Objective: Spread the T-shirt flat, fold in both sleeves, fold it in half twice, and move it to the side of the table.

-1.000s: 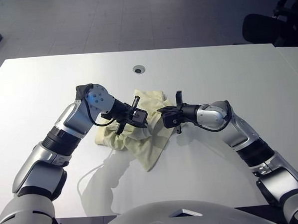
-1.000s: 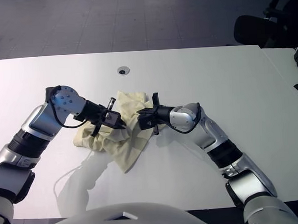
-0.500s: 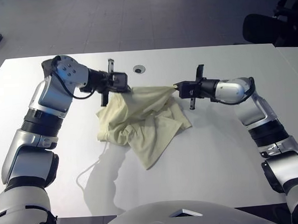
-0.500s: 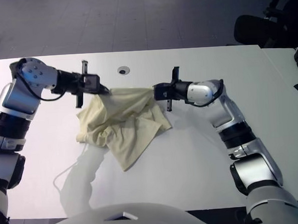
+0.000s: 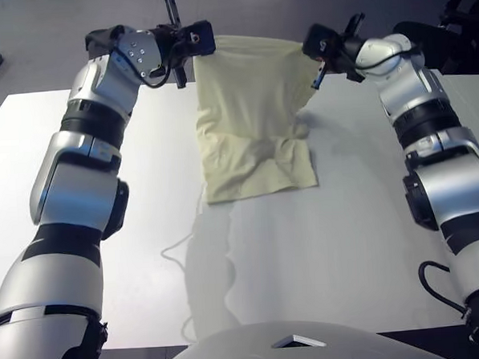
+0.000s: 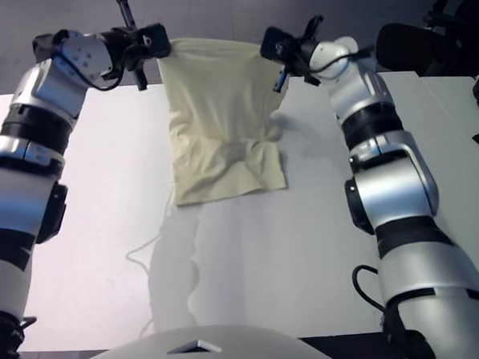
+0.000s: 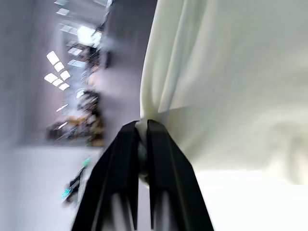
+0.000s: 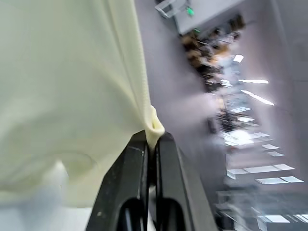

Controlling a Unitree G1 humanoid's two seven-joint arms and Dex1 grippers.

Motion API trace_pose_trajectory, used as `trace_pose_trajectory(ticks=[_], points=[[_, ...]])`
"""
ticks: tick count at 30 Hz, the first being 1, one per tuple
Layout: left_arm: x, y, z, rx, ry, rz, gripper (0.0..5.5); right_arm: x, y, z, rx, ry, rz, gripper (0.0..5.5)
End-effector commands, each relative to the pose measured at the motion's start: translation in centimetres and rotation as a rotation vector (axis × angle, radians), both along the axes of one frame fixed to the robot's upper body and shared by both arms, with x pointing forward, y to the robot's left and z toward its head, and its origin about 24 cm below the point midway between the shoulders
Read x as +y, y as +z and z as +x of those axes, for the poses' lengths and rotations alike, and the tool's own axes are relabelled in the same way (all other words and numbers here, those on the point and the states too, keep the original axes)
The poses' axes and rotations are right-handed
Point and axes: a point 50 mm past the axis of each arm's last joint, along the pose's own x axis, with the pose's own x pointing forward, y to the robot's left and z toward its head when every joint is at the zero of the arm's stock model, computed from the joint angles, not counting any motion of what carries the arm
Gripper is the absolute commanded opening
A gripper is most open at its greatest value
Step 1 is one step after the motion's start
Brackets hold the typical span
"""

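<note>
We are holding the pale yellow T-shirt [image 5: 252, 114] up by its two top corners, with its lower edge crumpling on the white table [image 5: 370, 221]. Our left gripper [image 5: 207, 43] and right gripper [image 5: 308, 45] are each pinching one corner tight. The tabletop is stretching wide either side of the hem.

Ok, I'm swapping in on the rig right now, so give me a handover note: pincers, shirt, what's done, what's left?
Left pincer: shut on one upper corner of the T-shirt, raised above the table.
Right pincer: shut on the other upper corner, also raised.
T-shirt: hangs stretched between them, lower part bunched on the table.
Done: shirt opened out in the air, not yet flat.
Left: lay it flat, fold both sleeves, halve twice, move aside.
</note>
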Motion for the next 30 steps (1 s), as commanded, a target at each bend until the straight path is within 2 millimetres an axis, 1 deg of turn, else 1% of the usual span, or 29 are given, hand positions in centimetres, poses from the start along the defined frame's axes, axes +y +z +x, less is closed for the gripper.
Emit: trace_pose_trajectory(ticks=[1,4,6,8,9,10,12,14,15,16,17,18,19,20,21,22,23,25,26,28,30], points=[[2.7,5.7,0.6,-0.33,0.272,0.042,0.07,-1.8,5.7,0.5,-0.343,-0.231,-0.099,0.0],[2.6,9.8,0.0,-0.567,0.333,0.06,0.07,-2.0,8.9,0.1,-0.578,-0.308,-0.152,0.0],[2.3,11.9,-0.6,-0.689,0.346,0.076,0.06,-2.1,10.1,-0.2,-0.667,-0.328,-0.174,0.0],[2.1,12.8,-0.9,-0.768,0.348,0.111,0.06,-2.1,10.5,-0.4,-0.715,-0.329,-0.186,0.0],[2.0,12.8,-0.9,-0.79,0.341,0.131,0.06,-2.0,10.4,-0.4,-0.724,-0.318,-0.189,0.0],[1.8,12.3,-0.8,-0.792,0.327,0.15,0.06,-1.8,10.1,-0.3,-0.716,-0.295,-0.191,0.0],[1.5,10.2,-0.2,-0.731,0.282,0.181,0.06,-1.3,8.7,-0.1,-0.656,-0.224,-0.168,0.0],[1.1,4.2,0.7,-0.484,0.177,0.212,0.06,-1.1,4.7,0.1,-0.44,-0.08,-0.15,0.0],[0.9,0.4,0.6,-0.322,0.102,0.218,0.06,-1.3,2.1,-0.1,-0.296,0.01,-0.144,0.0],[1.0,-3.2,0.0,-0.156,0.017,0.219,0.06,-1.6,-0.3,-0.6,-0.153,0.1,-0.115,0.0],[1.1,-6.0,-1.1,-0.015,-0.056,0.21,0.06,-2.0,-2.1,-1.4,-0.038,0.179,-0.091,0.0],[1.4,-8.7,-3.3,0.146,-0.136,0.202,0.06,-2.7,-4.1,-2.9,0.103,0.283,-0.101,0.0],[1.9,-10.5,-6.4,0.313,-0.225,0.19,0.06,-3.5,-5.6,-5.0,0.25,0.379,-0.113,0.0],[2.1,-11.6,-9.6,0.45,-0.329,0.192,0.06,-4.2,-6.6,-7.2,0.384,0.463,-0.142,0.0],[2.6,-12.0,-12.5,0.576,-0.407,0.183,0.06,-4.7,-7.2,-9.3,0.499,0.529,-0.163,0.0],[3.1,-11.8,-14.5,0.659,-0.461,0.197,0.06,-4.9,-7.2,-10.8,0.589,0.569,-0.163,0.0],[3.4,-11.3,-15.9,0.714,-0.497,0.213,0.06,-5.0,-7.1,-11.8,0.658,0.594,-0.151,0.0],[3.6,-10.5,-17.2,0.768,-0.536,0.231,0.06,-4.7,-7.1,-13.1,0.762,0.637,-0.11,0.0],[3.6,-10.3,-17.7,0.789,-0.552,0.234,0.06,-4.3,-7.5,-14.0,0.822,0.672,-0.101,0.0],[3.5,-10.4,-18.8,0.839,-0.578,0.265,0.06,-3.8,-8.6,-15.9,0.939,0.733,-0.098,0.0],[3.7,-10.8,-19.8,0.895,-0.582,0.311,0.06,-3.4,-10.0,-17.3,1.022,0.759,-0.095,0.0]])
